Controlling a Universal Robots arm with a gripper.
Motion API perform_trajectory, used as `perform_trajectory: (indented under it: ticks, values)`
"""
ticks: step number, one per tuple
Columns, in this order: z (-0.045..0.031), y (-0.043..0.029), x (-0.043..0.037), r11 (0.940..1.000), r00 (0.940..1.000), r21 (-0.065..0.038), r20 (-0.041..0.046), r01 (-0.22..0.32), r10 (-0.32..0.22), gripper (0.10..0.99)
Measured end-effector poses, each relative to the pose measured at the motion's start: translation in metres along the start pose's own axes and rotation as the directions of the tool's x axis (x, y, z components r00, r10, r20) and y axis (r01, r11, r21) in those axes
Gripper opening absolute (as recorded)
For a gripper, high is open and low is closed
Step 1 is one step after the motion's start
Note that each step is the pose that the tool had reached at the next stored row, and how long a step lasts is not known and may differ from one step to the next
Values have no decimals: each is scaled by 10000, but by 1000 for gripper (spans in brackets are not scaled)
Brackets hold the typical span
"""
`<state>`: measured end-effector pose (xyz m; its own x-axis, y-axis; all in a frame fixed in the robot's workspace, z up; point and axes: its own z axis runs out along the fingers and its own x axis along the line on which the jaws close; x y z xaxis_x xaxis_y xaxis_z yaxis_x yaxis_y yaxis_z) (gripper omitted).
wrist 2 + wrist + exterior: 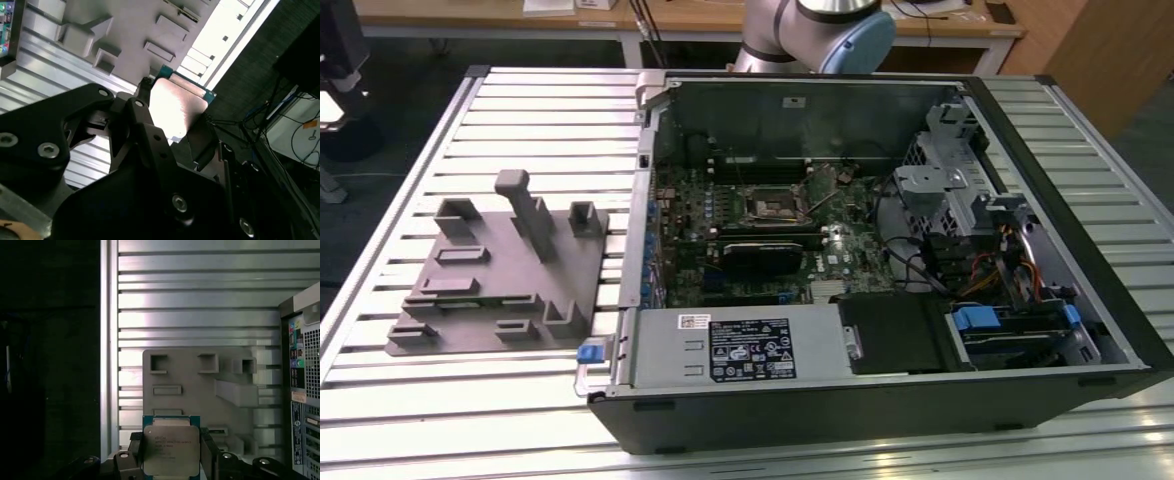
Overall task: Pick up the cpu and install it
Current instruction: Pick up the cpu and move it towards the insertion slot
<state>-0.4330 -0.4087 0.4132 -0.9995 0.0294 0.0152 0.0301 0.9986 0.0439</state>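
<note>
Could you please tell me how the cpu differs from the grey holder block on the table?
The cpu has a shiny silvery top with a green edge; the holder block is matte grey all over. The cpu is flat and smooth, while the holder block carries raised posts and sunken pockets. The cpu sits clamped in the gripper, whereas the holder block lies on the slatted table. Both have a squarish outline.

Slatted metal table (pixel 520 120) bears a grey fixture (pixel 494 290) and open computer case (pixel 854 425).
</note>
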Motion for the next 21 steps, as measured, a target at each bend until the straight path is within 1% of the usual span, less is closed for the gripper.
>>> perform_trajectory:
  ticks: [1, 3, 5, 11, 21]
  values:
    - [1, 0, -1, 10000, 10000, -1, 2, -1, 1, 541]
    - [-2, 1, -28, 10000, 10000, 0, -2, -1, 1, 541]
    - [-2, 2, -75, 10000, 10000, -1, -2, -1, 1, 541]
    - [-3, 5, -150, 10000, 10000, -3, -1, 0, 0, 541]
    - [-4, 8, -250, 10000, 10000, -7, -1, -1, 1, 541]
